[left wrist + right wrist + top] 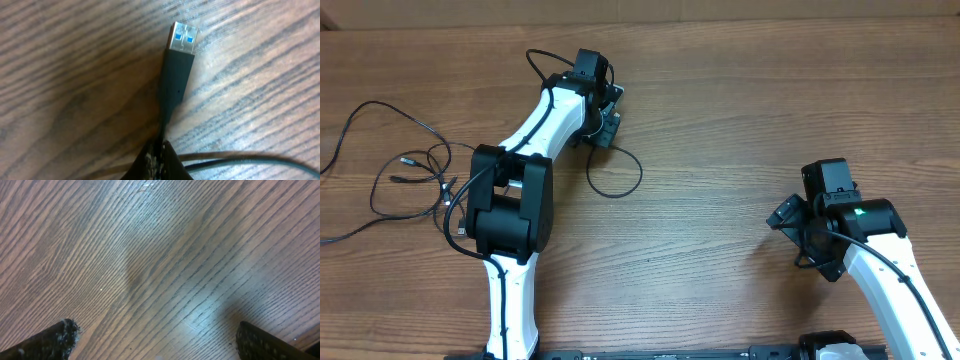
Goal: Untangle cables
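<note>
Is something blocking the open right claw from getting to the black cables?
Only bare wooden table lies between the right claw and the nearest thin black cable loop. The white left arm stands before the tangled cables farther left.

White arms point(542, 118); black joints point(510, 205); black cords point(496, 290).

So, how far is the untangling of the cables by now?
Done: one cable looks already apart from the rest, looped near the middle. In hand: the left gripper is shut on it just behind its USB plug. Left: the other thin cables lie crossed in a heap at the left side. The right gripper is open over bare table.
</note>
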Action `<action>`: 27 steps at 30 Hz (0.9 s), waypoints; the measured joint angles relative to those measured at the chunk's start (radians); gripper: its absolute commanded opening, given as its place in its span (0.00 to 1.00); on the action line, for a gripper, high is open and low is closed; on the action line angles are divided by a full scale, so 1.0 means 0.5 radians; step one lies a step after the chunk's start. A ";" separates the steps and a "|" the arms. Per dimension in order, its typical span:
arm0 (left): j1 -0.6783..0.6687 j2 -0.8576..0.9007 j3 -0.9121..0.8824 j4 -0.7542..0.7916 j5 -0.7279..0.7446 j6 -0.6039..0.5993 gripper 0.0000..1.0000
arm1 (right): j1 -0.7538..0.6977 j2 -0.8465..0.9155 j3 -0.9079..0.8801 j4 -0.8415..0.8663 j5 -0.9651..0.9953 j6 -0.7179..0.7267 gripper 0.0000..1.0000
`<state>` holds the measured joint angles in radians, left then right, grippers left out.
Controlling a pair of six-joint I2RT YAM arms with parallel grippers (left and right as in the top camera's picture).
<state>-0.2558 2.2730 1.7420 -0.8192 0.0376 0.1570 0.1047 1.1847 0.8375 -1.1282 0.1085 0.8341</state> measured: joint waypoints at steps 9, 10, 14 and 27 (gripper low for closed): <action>0.017 -0.002 0.054 -0.260 0.005 -0.072 0.04 | 0.000 0.000 0.000 -0.001 0.000 -0.002 1.00; 0.021 -0.006 0.063 -0.291 0.005 -0.097 0.04 | 0.000 0.000 0.000 -0.002 0.000 -0.001 1.00; 0.082 -0.114 0.095 -0.446 -0.020 -0.233 0.04 | -0.001 0.000 0.000 -0.001 0.000 -0.002 1.00; 0.610 -0.883 0.157 -0.960 -0.659 -0.772 0.04 | -0.001 0.000 0.000 -0.001 0.000 0.000 1.00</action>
<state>0.0494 1.8317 1.8206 -1.2991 -0.2920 -0.2291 0.1043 1.1847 0.8375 -1.1286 0.1085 0.8341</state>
